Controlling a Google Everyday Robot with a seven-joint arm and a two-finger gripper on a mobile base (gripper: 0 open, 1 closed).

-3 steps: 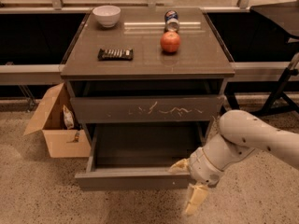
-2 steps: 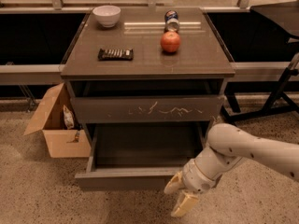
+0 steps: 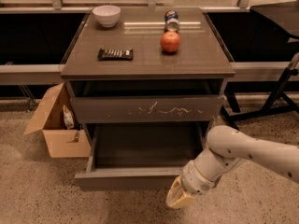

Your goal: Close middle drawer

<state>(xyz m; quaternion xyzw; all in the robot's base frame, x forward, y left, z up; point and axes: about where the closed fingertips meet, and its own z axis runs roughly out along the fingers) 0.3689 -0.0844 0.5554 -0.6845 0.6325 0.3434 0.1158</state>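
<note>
The middle drawer [image 3: 126,179] is a wide, shallow dark-grey drawer. It is pulled well out of the cabinet, and its empty inside [image 3: 147,143] shows. Above it is the drawer front with white scratch marks [image 3: 147,109], which is nearly pushed in. My gripper [image 3: 179,198] is cream-coloured, at the end of a white arm [image 3: 243,153] that comes in from the right. It sits low, at the right part of the open drawer's front, at or just before its face. I cannot see whether it touches the drawer.
On the cabinet top [image 3: 145,69] stand a white bowl [image 3: 106,15], a can [image 3: 171,20], a red apple [image 3: 170,41] and a dark snack bar [image 3: 115,54]. An open cardboard box [image 3: 56,127] stands on the floor at the left. Black stand legs [image 3: 278,99] are at the right.
My gripper has moved left and down, from the drawer's right end to the front of its face. The drawer stands open as far as before.
</note>
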